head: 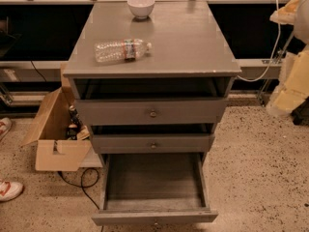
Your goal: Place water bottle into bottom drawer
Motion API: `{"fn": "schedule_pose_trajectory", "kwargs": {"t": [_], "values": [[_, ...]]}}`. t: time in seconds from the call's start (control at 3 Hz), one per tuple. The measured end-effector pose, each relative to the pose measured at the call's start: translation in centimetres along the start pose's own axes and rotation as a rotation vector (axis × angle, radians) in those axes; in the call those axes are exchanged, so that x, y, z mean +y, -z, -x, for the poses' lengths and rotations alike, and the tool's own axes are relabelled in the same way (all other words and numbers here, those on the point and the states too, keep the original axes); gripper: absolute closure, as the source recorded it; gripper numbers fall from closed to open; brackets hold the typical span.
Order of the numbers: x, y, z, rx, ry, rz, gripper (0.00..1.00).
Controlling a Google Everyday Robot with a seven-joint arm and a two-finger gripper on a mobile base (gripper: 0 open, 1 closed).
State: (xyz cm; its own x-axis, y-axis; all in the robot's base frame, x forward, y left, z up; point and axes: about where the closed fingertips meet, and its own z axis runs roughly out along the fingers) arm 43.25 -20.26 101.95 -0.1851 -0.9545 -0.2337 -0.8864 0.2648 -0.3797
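The water bottle (121, 50), clear and ribbed with a red-and-blue label band and a white cap, lies on its side on the grey cabinet top (183, 42), left of centre, cap pointing right. The bottom drawer (153, 192) is pulled far out and its deep tray holds nothing. My pale arm hangs at the right edge of the view. My gripper (279, 105) seems to be at its lower end, right of the cabinet, far from the bottle and holding nothing that I can see.
A white bowl (141, 6) stands at the back of the cabinet top. The two upper drawers (152, 113) are slightly open. An open cardboard box (55, 139) with small dark bottles sits left of the cabinet, with a cable on the floor. A person's shoes (8, 189) show at the left edge.
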Motion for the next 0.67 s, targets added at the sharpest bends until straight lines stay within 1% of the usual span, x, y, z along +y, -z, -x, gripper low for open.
{"fn": "schedule_pose_trajectory", "kwargs": {"t": [0.33, 0.67], "values": [[-0.02, 0.09, 0.08, -0.002, 0.0, -0.003, 0.0], [-0.9, -0.66, 0.78, -0.035, -0.007, -0.016, 0.0]]}}
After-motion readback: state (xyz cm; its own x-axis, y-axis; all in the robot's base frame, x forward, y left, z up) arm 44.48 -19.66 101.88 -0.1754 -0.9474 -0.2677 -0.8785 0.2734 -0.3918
